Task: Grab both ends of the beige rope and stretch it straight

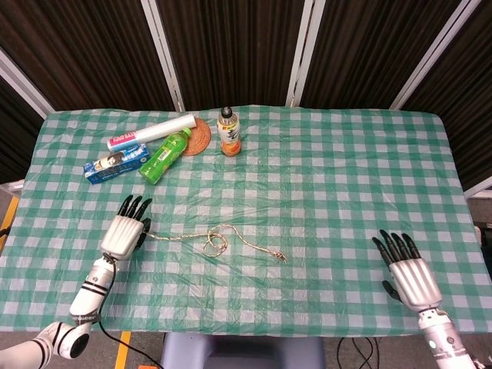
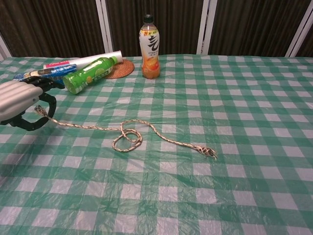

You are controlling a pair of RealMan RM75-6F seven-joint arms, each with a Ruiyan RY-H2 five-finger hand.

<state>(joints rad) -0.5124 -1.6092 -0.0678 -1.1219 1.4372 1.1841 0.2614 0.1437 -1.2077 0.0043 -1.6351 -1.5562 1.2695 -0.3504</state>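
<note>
The beige rope (image 1: 216, 243) lies on the green checked tablecloth with a small loop (image 2: 128, 140) in its middle and a frayed knotted end (image 2: 207, 152) toward the right. Its left end (image 2: 39, 110) runs into my left hand (image 2: 18, 103), which pinches it between thumb and fingers at the table's left side; the head view shows this hand (image 1: 125, 232) with its other fingers stretched out. My right hand (image 1: 407, 274) hovers open, fingers spread, near the front right edge, well to the right of the frayed end (image 1: 280, 257). The chest view does not show it.
At the back left lie a green bottle (image 1: 164, 155), a blue packet (image 1: 116, 164), a white roll (image 1: 152, 131) and a woven coaster (image 1: 199, 137). An orange drink bottle (image 1: 229, 133) stands upright beside them. The table's front edge (image 1: 254, 332) is close to my right hand.
</note>
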